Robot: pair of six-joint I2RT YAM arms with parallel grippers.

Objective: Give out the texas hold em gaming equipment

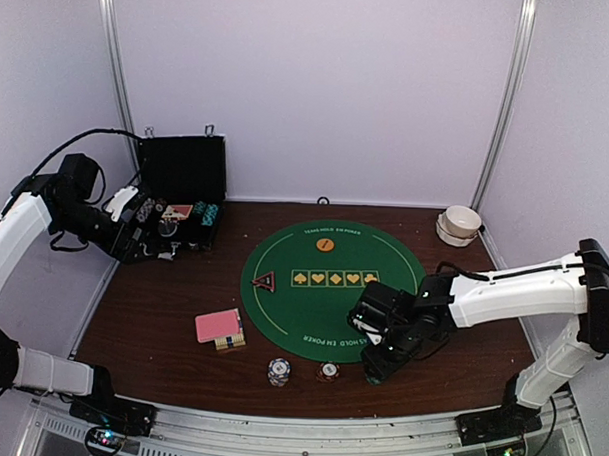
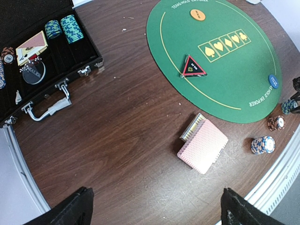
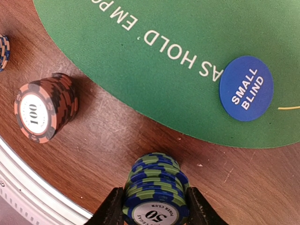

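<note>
Midway: blue marker disc [image 3: 246, 88] on the mat [image 3: 164, 56], my right gripper [image 3: 152, 208] clasps the 50-chip stack [image 3: 154, 183] — left gripper [image 2: 157, 208] spread, empty; more chips [image 2: 63, 27] wait in the case [image 2: 61, 56].

The left gripper [image 2: 155, 192] hangs over bare wood, its fingers [image 2: 70, 208] spread wide with nothing between them. The pink-backed deck [image 2: 202, 146] lies just left of the green mat [image 2: 234, 93]. On the mat are a red-black triangle marker [image 2: 193, 66] at the left, an orange disc [image 2: 198, 14] far and a blue disc [image 2: 273, 81] near. Off its near rim stand a blue-white chip stack [image 2: 262, 145], a brown chip stack [image 2: 276, 123] and a green-blue chip stack [image 2: 288, 106]. The open black case [image 2: 70, 56] sits far left
</note>
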